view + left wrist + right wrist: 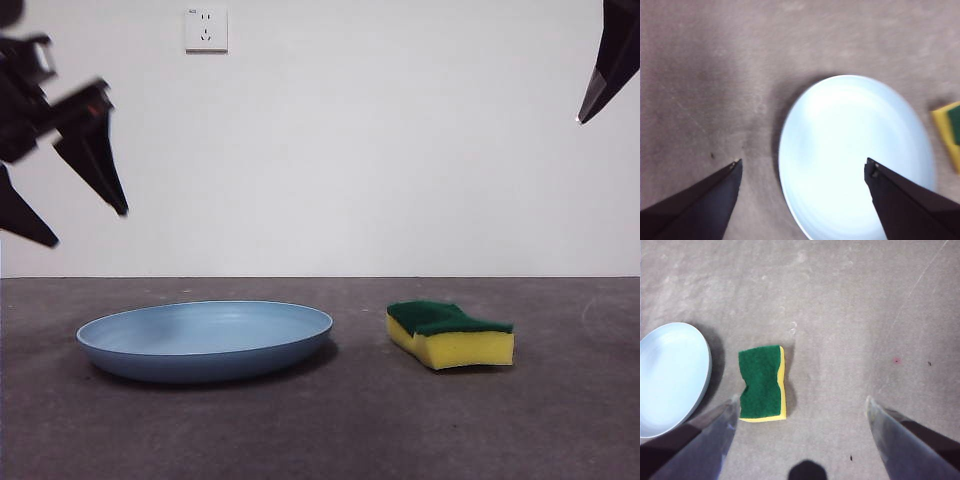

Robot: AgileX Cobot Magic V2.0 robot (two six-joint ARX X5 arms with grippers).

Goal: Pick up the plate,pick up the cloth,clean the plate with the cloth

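Observation:
The light-blue plate (205, 340) lies flat on the dark table, left of centre. The cloth, a yellow sponge with a green top (452, 335), lies to its right, apart from it. My left gripper (90, 228) is open and empty, high above the plate's left side; in the left wrist view its jaws (803, 161) frame the plate (855, 150), with the sponge's edge (951, 130) beyond it. My right gripper (600, 80) shows as a dark tip at the top right. In the right wrist view it (801, 399) is open and empty above the sponge (761, 382), beside the plate (670, 380).
A white wall stands behind the table, with a wall socket (206, 30) high up. The grey tabletop (330, 430) stretches in front of and around the plate and sponge.

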